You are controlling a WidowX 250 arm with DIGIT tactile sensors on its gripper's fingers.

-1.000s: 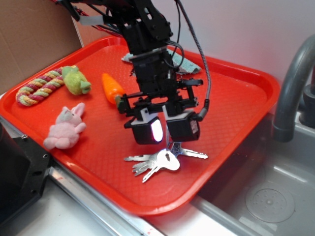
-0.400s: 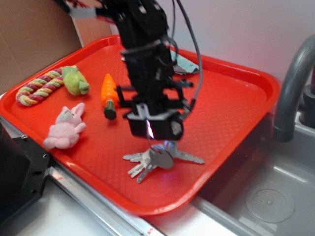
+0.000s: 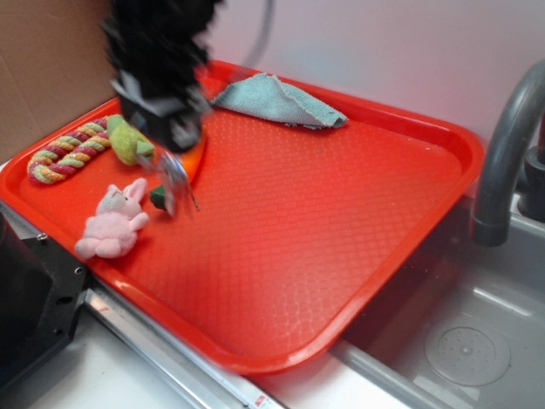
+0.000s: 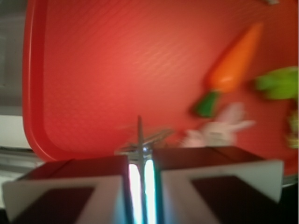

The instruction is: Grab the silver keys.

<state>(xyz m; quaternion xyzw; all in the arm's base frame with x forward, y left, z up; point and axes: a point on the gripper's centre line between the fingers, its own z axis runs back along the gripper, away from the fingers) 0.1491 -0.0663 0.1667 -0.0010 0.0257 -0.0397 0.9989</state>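
Note:
The silver keys (image 3: 176,181) hang from my gripper (image 3: 170,153), lifted off the red tray (image 3: 341,221) over its left side, above the toy carrot and the pink bunny. The arm is blurred by motion. In the wrist view the keys (image 4: 140,140) stick out edge-on between my two fingers (image 4: 84,182), and my gripper (image 4: 141,161) has its jaws nearly together, clamped on them.
An orange toy carrot (image 3: 194,160) (image 4: 233,60), a pink bunny (image 3: 112,223) (image 4: 219,128), a green plush (image 3: 129,141) and a striped rope toy (image 3: 64,153) lie at the tray's left. A teal cloth (image 3: 277,100) lies at the back. A grey faucet (image 3: 502,153) and sink stand right.
My gripper closed on the keys at the tray's front, lifted them and swung them left and back over the carrot and bunny. The spot where the keys lay is bare.

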